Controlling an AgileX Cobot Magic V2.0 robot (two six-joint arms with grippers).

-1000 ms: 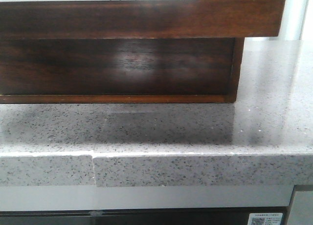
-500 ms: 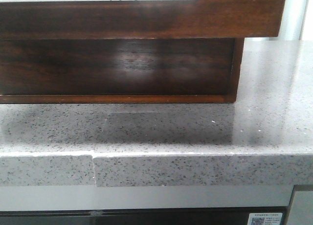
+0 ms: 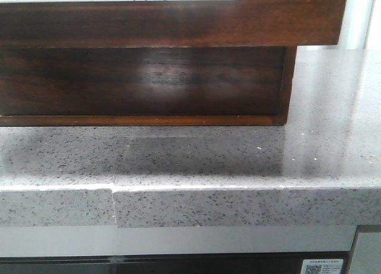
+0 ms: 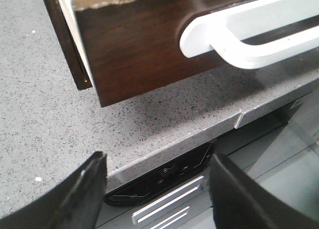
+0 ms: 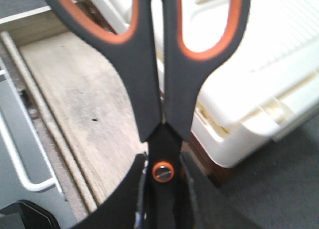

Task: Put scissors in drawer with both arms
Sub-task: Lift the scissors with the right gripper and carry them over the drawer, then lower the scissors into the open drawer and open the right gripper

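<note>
two fingers of your right gripper (image 5: pixel 162 199) pinch the scissors (image 5: pixel 159 74) by the pivot, right above the open drawer (image 5: pixel 75 109). lower them gently onto its bare floor, beside the white box (image 5: pixel 259 74). your left gripper (image 4: pixel 154 194) is spread, holding nothing, near the drawer front.

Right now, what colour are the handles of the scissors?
The scissors have black handles with orange lining inside the loops, best seen in the right wrist view.

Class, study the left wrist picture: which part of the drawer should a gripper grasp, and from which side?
The white handle on the drawer front. It stands off the wood, leaving a gap for a finger. Approach from the front with the open left gripper.
</note>
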